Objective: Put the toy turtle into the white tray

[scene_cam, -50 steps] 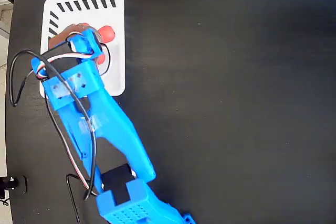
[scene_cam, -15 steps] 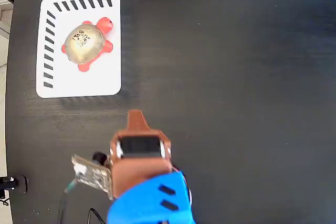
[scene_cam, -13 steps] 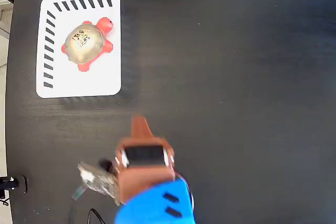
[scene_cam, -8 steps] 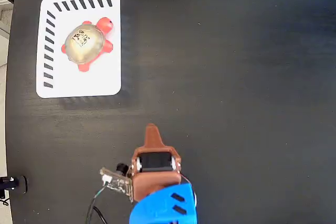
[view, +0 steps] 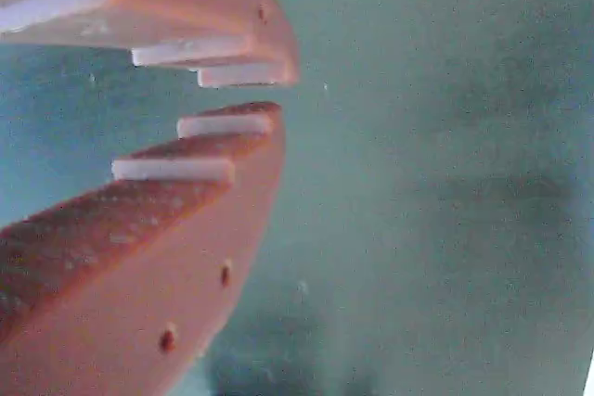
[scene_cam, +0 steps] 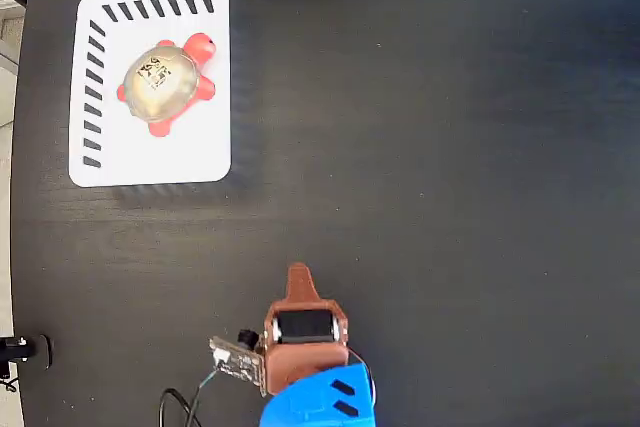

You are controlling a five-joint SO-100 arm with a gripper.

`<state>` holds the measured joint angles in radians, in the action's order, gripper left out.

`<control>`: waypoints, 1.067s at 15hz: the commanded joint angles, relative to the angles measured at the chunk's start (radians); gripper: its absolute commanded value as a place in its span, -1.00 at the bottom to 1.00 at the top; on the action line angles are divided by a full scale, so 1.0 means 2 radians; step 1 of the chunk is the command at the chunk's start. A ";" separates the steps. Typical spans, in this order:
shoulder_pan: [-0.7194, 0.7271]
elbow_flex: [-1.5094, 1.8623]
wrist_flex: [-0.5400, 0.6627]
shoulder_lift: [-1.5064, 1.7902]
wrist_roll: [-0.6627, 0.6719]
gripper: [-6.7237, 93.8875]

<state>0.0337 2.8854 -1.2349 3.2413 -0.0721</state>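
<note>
The toy turtle (scene_cam: 160, 82), with a gold-grey shell and red-orange head and legs, lies inside the white tray (scene_cam: 170, 157) at the upper left of the fixed view. My gripper (scene_cam: 298, 273) is far below it near the bottom edge, pointing up the picture and touching nothing. In the wrist view my gripper (view: 283, 92) shows two orange fingers (view: 139, 275) almost together, with only a thin slit and nothing held. Neither turtle nor tray appears in the wrist view, only blurred dark table.
The dark table (scene_cam: 450, 147) stretches wide to the right of the tray. A small circuit board (scene_cam: 236, 359) with a cable (scene_cam: 180, 407) hangs at my wrist's left. The table's left edge (scene_cam: 22, 197) runs close beside the tray, with a black fitting (scene_cam: 20, 350) near it.
My arm has drawn back down and to the right toward the bottom edge, away from the tray. The turtle has stayed put in the tray.
</note>
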 commanded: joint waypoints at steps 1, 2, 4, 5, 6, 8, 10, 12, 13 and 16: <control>0.002 0.005 -0.005 0.005 -0.005 -0.92; -0.001 0.018 0.000 0.005 -0.015 -0.91; -0.012 0.018 0.000 0.005 -0.033 -0.91; -0.014 0.018 0.000 0.005 -0.034 -0.87; -0.014 0.018 0.000 0.005 -0.034 -0.87; -0.014 0.018 0.000 0.005 -0.031 -0.87; -0.014 0.018 0.000 0.005 -0.031 -0.87; -0.014 0.018 0.000 0.005 -0.031 -0.87; -0.014 0.018 0.000 0.005 -0.031 -0.87; -0.014 0.018 0.000 0.005 -0.031 -0.87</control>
<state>0.0031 2.9284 -1.2318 3.2520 -0.1181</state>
